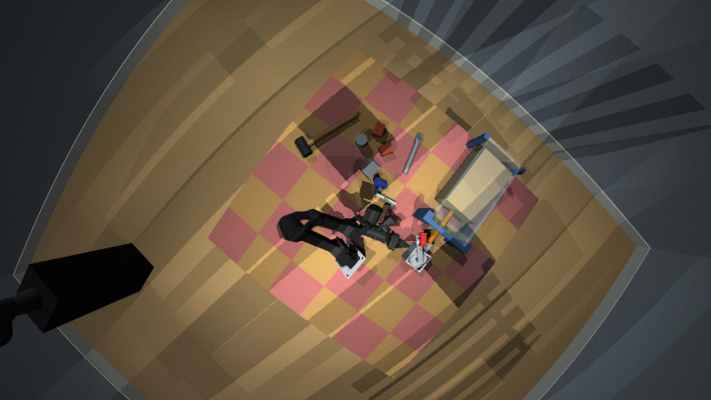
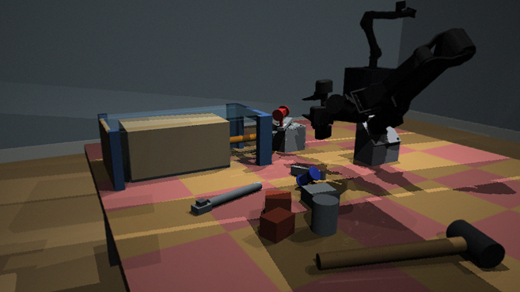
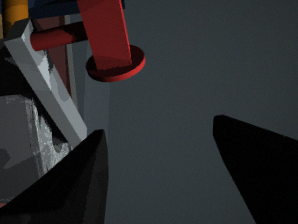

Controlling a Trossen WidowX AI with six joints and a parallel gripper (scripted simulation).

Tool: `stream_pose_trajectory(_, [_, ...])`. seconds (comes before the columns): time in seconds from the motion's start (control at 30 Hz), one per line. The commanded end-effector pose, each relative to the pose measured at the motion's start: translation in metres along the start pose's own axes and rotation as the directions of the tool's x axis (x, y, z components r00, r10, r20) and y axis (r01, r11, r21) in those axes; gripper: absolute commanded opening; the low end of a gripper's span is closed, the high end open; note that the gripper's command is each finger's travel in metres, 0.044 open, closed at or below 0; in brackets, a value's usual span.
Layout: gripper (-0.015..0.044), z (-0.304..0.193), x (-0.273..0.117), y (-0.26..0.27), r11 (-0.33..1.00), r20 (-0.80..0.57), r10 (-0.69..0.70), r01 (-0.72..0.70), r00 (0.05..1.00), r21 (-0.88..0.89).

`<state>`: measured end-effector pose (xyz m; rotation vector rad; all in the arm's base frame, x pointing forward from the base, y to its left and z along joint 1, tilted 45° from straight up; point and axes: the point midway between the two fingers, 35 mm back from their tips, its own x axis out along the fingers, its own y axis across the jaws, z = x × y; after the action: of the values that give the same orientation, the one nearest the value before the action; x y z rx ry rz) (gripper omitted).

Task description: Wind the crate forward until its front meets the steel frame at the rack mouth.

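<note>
The tan crate [image 1: 477, 181] [image 2: 180, 145] sits flat inside the clear-panelled cubby, with a gap between its front and the blue steel frame [image 1: 425, 216] [image 2: 264, 141]. An orange strap [image 1: 440, 228] [image 2: 243, 138] runs from it toward the grey winch [image 1: 413, 261] [image 2: 295, 138]. A handle with a grey arm [image 3: 50, 85] and red grip [image 1: 422, 238] [image 2: 281, 112] [image 3: 112, 40] stands on the winch; its key is hidden. My gripper [image 1: 404, 244] [image 2: 304, 107] [image 3: 160, 132] is partly open and empty, beside the winch on the arm-base side. The red grip is beyond the fingertips, not between them.
A blue-gripped crank [image 1: 380, 184] [image 2: 308, 176] lies near a grey block [image 1: 370, 168] [image 2: 321, 190]. A grey bar tool [image 1: 411, 156] [image 2: 233, 196], two red blocks, a grey cylinder [image 1: 361, 140] [image 2: 324, 216] and a mallet [image 1: 331, 130] [image 2: 394, 250] lie farther off.
</note>
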<state>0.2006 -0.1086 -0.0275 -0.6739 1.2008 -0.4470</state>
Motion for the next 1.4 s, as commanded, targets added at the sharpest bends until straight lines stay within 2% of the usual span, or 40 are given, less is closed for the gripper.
stream_pose_trajectory(0.0, [0.024, 0.0, -0.001, -0.033, 1.0, 0.01, -0.009, 0.009, 1.0, -0.001])
stream_pose_trajectory(0.13, [0.024, -0.005, -0.003, -0.057, 1.0, 0.017, -0.027, 0.027, 0.999, -0.008])
stream_pose_trajectory(0.73, [0.024, -0.003, -0.003, -0.054, 1.0, 0.015, -0.031, 0.031, 0.999, 0.003])
stream_pose_trajectory(0.77, [0.0266, -0.003, -0.002, -0.054, 1.0, 0.011, -0.024, 0.025, 1.0, -0.004])
stream_pose_trajectory(1.0, [0.044, 0.012, 0.029, -0.058, 0.938, -0.137, 0.232, -0.259, 0.963, -0.232])
stream_pose_trajectory(1.17, [0.044, 0.015, 0.052, -0.06, 0.808, -0.229, 0.438, -0.492, 0.87, -0.325])
stream_pose_trajectory(1.37, [0.044, 0.012, 0.076, -0.064, 0.593, -0.277, 0.667, -0.718, 0.692, -0.365])
